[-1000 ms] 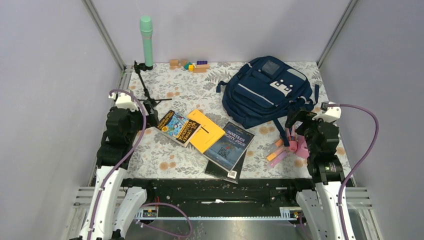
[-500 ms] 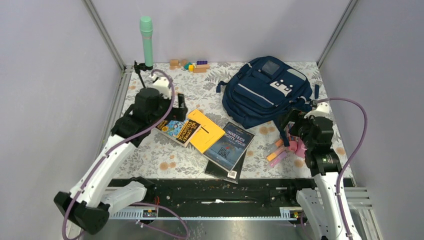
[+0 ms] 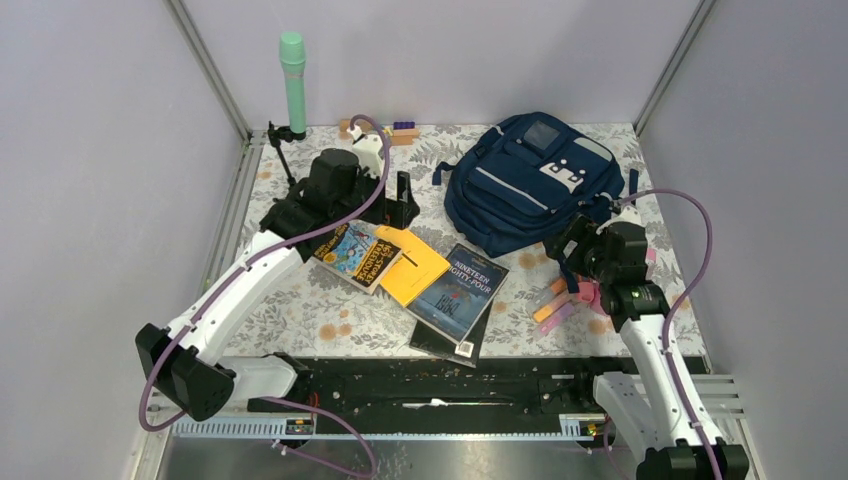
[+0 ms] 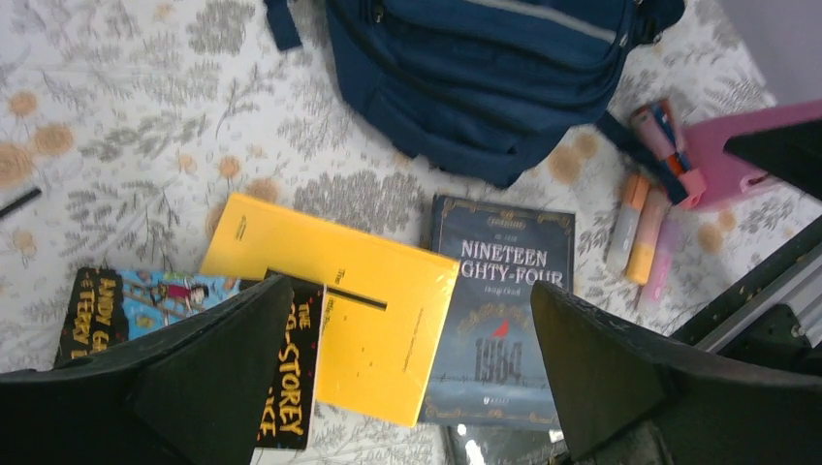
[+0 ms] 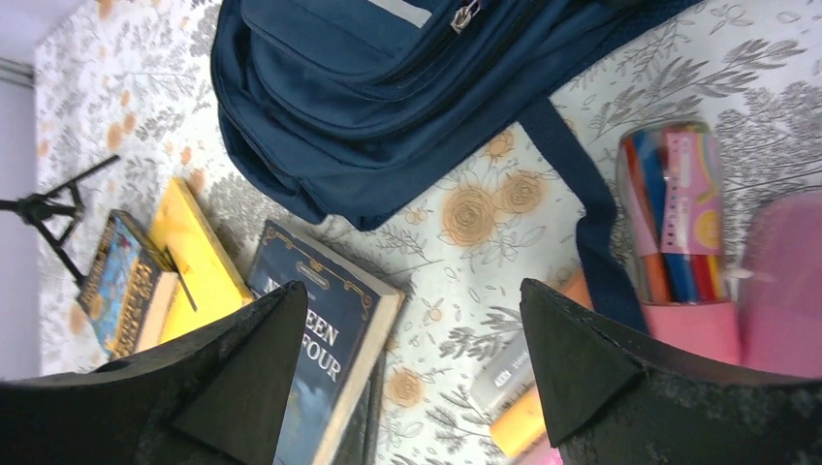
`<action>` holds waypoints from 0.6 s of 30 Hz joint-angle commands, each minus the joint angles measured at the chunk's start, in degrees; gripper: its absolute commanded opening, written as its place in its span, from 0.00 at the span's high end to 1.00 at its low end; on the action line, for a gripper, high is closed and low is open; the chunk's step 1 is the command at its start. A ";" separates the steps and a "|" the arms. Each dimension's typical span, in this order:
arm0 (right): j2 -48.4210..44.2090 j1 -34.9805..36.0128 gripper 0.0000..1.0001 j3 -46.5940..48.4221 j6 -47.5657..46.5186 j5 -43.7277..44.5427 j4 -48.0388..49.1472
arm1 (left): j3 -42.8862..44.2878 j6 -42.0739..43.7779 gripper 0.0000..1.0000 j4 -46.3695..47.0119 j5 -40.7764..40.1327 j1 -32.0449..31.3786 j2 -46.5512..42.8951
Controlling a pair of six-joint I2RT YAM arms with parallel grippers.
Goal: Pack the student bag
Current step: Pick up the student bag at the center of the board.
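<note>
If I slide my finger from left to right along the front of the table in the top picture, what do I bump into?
Colourful storey book → yellow book → Nineteen Eighty-Four book → highlighter pens.

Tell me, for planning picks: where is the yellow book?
Top view: the yellow book lies left of centre, between the colourful storey book on its left and the Nineteen Eighty-Four book on its right.

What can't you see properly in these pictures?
Inside the student bag: top view, its own fabric covers it.
Dark book: top view, the Nineteen Eighty-Four book lies over most of it.
Toy blocks: top view, the left arm hides some.
Pink case: right wrist view, cut off by the picture's edge.
</note>
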 commanded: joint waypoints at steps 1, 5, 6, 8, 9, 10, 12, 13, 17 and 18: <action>2.21 2.38 0.13 -3.81 11.53 1.49 13.19 | -3.93 0.38 0.01 3.35 -0.18 -0.04 -2.85; 8.44 8.39 0.13 -4.65 16.38 9.62 21.54 | -3.99 0.81 0.01 2.71 -1.01 -0.13 -3.05; 10.22 9.52 0.13 -4.69 17.80 10.92 23.32 | -4.22 0.63 0.01 2.93 -0.39 -0.13 -3.00; 13.43 11.48 0.17 -5.07 21.12 13.37 26.84 | -4.41 -0.10 0.01 3.33 0.88 -0.22 -2.75; 15.34 12.27 0.20 -5.26 23.45 15.12 28.29 | -4.44 -0.41 0.01 3.36 1.54 -0.30 -2.38; 16.51 13.15 0.21 -5.20 24.92 17.32 29.26 | -4.35 -0.60 0.01 3.36 2.35 -0.31 -2.11; 18.59 14.76 0.21 -5.00 26.37 22.19 30.58 | -4.13 -0.91 0.01 3.19 3.59 -0.40 -1.86; 19.54 15.52 0.22 -5.00 26.68 25.05 31.48 | -4.13 -0.94 0.01 3.19 3.82 -0.38 -1.97; 23.85 16.42 0.25 -4.19 28.71 29.53 33.79 | -4.18 -0.82 0.01 3.25 3.22 -0.40 -2.51; 24.95 16.43 0.25 -3.93 29.05 30.46 33.99 | -4.22 -0.78 0.01 3.20 3.11 -0.40 -2.66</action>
